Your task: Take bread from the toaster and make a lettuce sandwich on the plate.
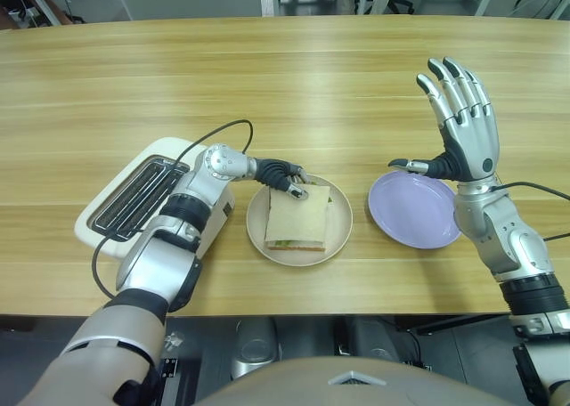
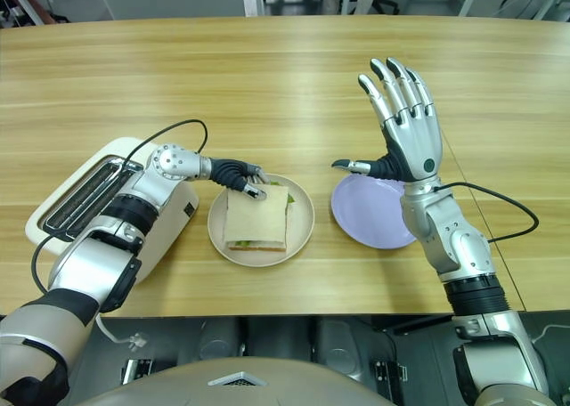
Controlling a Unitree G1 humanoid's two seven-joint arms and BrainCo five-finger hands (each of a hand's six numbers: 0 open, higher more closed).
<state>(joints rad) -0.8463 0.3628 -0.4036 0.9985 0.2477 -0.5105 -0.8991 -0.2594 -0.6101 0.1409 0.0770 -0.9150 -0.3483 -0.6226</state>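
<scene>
A sandwich (image 1: 297, 219) of two bread slices with green lettuce showing at its front edge lies on a beige plate (image 1: 343, 232) in the middle of the table. My left hand (image 1: 283, 176) rests with curled fingers on the far left corner of the top slice. The white toaster (image 1: 134, 197) stands to the left of the plate, its slots dark. My right hand (image 1: 459, 117) is raised upright above the far edge of an empty purple plate (image 1: 414, 210), fingers spread and holding nothing.
A black cable (image 1: 214, 134) runs from my left wrist over the toaster. Another cable (image 2: 512, 210) lies at the right by my right arm. The far half of the wooden table (image 1: 285, 68) is bare.
</scene>
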